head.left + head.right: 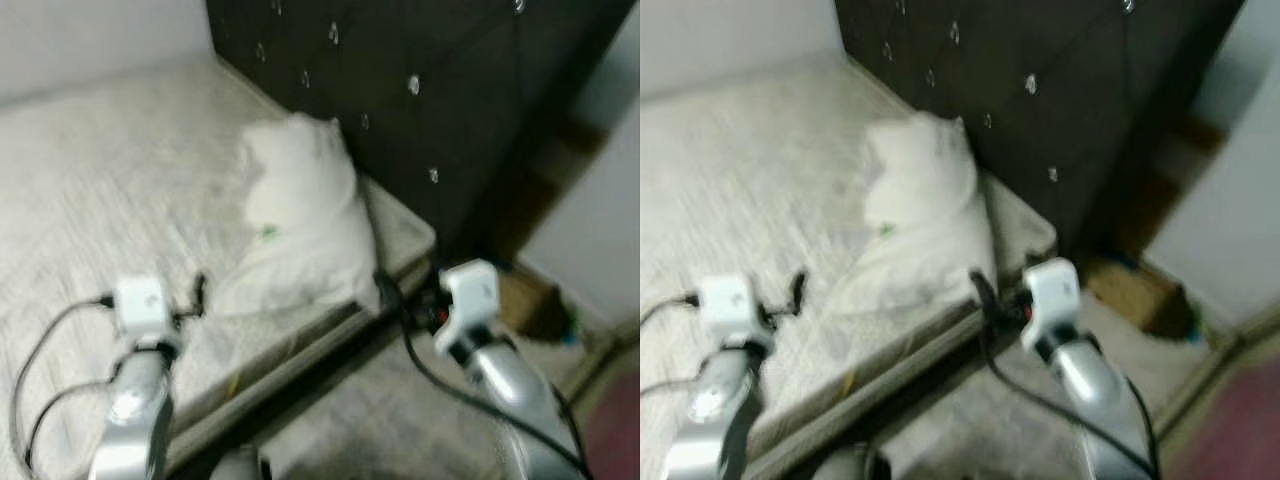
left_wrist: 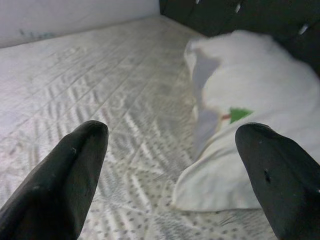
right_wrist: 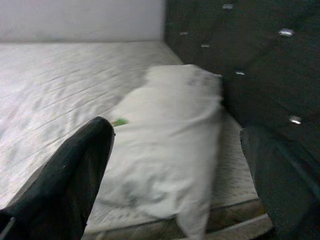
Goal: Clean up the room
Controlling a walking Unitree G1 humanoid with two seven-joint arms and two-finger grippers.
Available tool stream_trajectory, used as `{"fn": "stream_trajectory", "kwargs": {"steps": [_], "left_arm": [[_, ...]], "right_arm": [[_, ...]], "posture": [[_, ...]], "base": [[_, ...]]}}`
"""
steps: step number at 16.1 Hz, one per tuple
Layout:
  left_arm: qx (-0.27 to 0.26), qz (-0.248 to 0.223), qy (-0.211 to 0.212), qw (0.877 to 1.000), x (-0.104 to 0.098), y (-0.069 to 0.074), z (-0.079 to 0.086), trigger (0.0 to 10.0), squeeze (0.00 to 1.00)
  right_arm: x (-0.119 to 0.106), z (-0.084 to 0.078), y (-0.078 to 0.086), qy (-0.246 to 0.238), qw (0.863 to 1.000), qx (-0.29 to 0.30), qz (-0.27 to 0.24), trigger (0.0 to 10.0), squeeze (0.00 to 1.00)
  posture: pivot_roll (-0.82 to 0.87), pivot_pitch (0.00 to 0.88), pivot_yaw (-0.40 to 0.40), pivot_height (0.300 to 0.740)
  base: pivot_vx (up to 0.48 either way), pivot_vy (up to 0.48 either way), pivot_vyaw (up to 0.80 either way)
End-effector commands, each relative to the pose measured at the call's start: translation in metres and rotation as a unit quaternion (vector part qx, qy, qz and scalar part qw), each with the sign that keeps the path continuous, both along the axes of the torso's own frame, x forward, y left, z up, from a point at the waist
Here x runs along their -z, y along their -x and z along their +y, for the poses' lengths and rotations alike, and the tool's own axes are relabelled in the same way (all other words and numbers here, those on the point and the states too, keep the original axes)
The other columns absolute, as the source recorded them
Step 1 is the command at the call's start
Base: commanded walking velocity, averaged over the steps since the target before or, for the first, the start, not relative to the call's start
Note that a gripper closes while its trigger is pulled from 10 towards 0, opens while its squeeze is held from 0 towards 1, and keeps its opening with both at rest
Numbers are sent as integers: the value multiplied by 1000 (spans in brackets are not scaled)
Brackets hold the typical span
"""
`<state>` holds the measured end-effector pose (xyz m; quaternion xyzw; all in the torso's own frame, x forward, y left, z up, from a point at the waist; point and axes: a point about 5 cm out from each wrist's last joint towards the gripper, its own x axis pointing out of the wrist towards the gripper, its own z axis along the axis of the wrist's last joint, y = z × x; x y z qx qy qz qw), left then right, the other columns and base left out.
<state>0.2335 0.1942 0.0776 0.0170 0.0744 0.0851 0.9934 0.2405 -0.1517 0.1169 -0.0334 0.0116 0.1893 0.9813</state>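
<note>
Silver arms reach forward, each gripper point(image 2: 170, 175) point(image 3: 175, 175) spread toward the pillow point(image 1: 300, 220).

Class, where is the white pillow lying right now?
The white pillow lies on the mattress, at its corner beside the dark tufted headboard, ahead of both end effectors.

Bedroom backdrop, blurred
A dark tufted headboard point(image 1: 440, 90) with shiny buttons stands at the head of the bed; beside it a white wall point(image 1: 600, 240), a brownish box-like thing point(image 1: 520, 295) and grey floor point(image 1: 380, 420).
</note>
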Motion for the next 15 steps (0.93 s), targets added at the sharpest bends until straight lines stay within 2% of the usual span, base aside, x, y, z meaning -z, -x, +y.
{"fn": "stream_trajectory", "kwargs": {"steps": [1, 2, 3, 4, 6, 9, 10, 12, 14, 15], "left_arm": [[3, -7, -3, 1000, 0, -2, -5, 10000, 0], [4, -5, -3, 1000, 3, -2, -5, 10000, 0], [5, 1, 2, 1000, 8, -2, -5, 10000, 0], [13, 1, -5, 1000, 8, -3, -6, 10000, 0], [5, -6, -13, 1000, 8, -6, -4, 10000, 0], [-33, -18, -23, 999, 6, -6, 8, 10000, 0], [-44, -18, -21, 999, 7, -4, 11, 10000, 0], [-48, -10, -19, 999, 11, 0, 13, 10000, 0], [-27, -2, -22, 999, 14, 2, 8, 10000, 0], [-29, 6, -19, 999, 18, 4, 9, 10000, 0]], "right_arm": [[9, -15, 0, 14, 999, 28, 18, 10000, 0], [10, -18, -4, 20, 999, 31, 19, 10000, 0], [12, -22, -12, 57, 998, 33, 12, 10000, 0], [14, -24, -18, 73, 997, 31, 9, 10000, 0], [17, -27, -22, 61, 997, 47, 16, 10000, 0], [23, -25, -17, 36, 993, 108, 0, 10000, 0], [26, -25, -16, 9, 991, 137, 7, 10000, 0], [30, -23, -12, -12, 985, 169, 14, 10000, 0], [30, -15, -8, 1, 988, 153, 4, 10000, 0], [31, -16, -7, 5, 988, 155, 1, 10000, 0]], "posture": [[-16, 15, -9, 740], [-13, 0, -4, 740], [-8, 0, -5, 740], [-6, 0, -3, 740], [8, 0, -11, 740], [39, 0, -26, 740], [38, 0, -26, 740], [25, 0, -23, 740], [9, 0, -15, 740], [5, 0, -4, 740]], "base": [[0, 0, 0], [0, 0, 0], [0, 0, 569], [0, 0, 800], [0, 0, 800], [0, 0, 800], [0, 0, 800], [0, 0, 800], [0, 0, 794], [0, 0, 794]]}}
